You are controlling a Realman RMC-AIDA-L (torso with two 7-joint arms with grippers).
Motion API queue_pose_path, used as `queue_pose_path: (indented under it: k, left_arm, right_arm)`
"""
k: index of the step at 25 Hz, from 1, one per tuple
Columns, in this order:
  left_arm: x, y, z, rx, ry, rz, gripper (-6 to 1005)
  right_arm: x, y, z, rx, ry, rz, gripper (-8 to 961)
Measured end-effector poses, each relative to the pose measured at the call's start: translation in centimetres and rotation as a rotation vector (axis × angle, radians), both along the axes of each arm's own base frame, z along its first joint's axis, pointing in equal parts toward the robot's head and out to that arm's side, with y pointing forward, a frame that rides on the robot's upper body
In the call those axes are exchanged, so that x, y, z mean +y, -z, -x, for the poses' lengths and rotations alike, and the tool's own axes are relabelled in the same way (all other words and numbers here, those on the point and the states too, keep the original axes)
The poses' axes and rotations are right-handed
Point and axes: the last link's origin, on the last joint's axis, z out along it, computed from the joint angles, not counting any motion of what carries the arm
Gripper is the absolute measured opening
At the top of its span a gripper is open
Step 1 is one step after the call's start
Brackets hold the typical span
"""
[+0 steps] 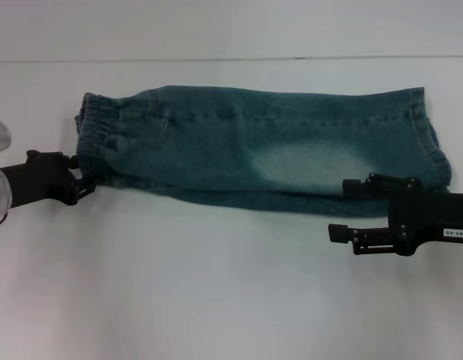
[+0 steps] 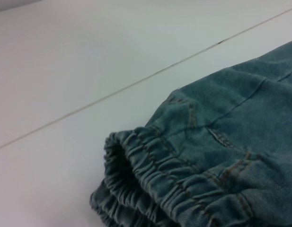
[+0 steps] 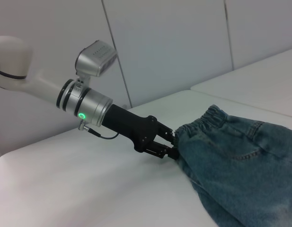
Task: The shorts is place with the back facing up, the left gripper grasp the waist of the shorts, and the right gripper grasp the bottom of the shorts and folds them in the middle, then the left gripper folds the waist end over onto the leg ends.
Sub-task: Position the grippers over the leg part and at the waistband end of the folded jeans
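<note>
The blue-green denim shorts (image 1: pixel 261 146) lie folded lengthwise on the white table, elastic waist (image 1: pixel 96 127) to the left and leg ends (image 1: pixel 426 131) to the right. My left gripper (image 1: pixel 85 184) is at the near corner of the waist and is closing on the fabric; the right wrist view shows the left gripper (image 3: pixel 170 145) still partly open there. The gathered waist (image 2: pixel 155 179) is low in the left wrist view. My right gripper (image 1: pixel 341 210), with its white label, stands open at the near edge by the leg ends. Its upper finger overlaps the shorts' edge, and nothing is between the fingers.
The white table (image 1: pixel 216 285) stretches bare in front of the shorts. A seam line (image 1: pixel 216 58) runs across the back. A white wall panel (image 3: pixel 174 42) rises behind the left arm.
</note>
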Motion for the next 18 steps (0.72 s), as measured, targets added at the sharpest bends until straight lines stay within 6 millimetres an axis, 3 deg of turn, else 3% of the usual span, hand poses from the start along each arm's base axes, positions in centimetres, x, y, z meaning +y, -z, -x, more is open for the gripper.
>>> queue_pose_path:
  k: [11,14,18]
  left_arm:
    - [0.7,0.7,-1.0,0.028,0.037,0.013,316]
    - [0.8,0.7,-1.1,0.032,0.039,0.012,168]
    - [1.3,-0.1,-1.7,0.032,0.048,-0.002,131]
  right_arm:
    - [0.1,0.1,-0.1,0.01,0.012,-0.008,908]
    - [0.2,0.1,-0.2,0.009,0.02,-0.016,890]
    - [1.0,-0.1,-0.4,0.01,0.054,-0.077,865]
